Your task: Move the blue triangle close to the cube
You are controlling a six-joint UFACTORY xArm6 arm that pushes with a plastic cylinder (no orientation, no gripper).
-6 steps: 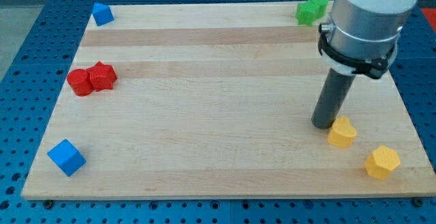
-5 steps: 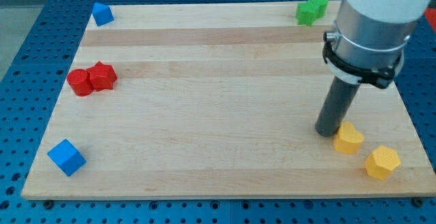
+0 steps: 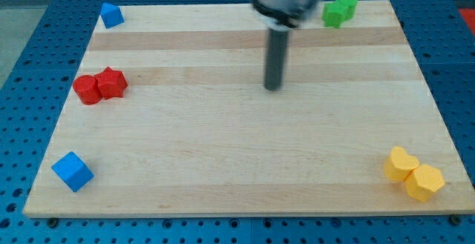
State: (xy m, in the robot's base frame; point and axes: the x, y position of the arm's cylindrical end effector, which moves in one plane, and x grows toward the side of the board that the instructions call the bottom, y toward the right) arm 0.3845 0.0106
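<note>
Wooden board [image 3: 237, 162]: bare wood around my tip [image 3: 274, 87], upper middle, no block near, no claw on rod. Yellow blocks [image 3: 413, 173] touching, bottom-right corner. Red blocks [image 3: 100, 86] touching, left edge. Green block [image 3: 339, 10] top-right edge. Blue cube [image 3: 72, 171] bottom-left corner. Blue triangle [image 3: 111, 14] top-left corner, well apart from cube.

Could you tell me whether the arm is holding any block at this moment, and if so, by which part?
Nothing is held. My tip stands alone on the bare board near its middle, touching no block, far from the blue triangle and blue cube.
</note>
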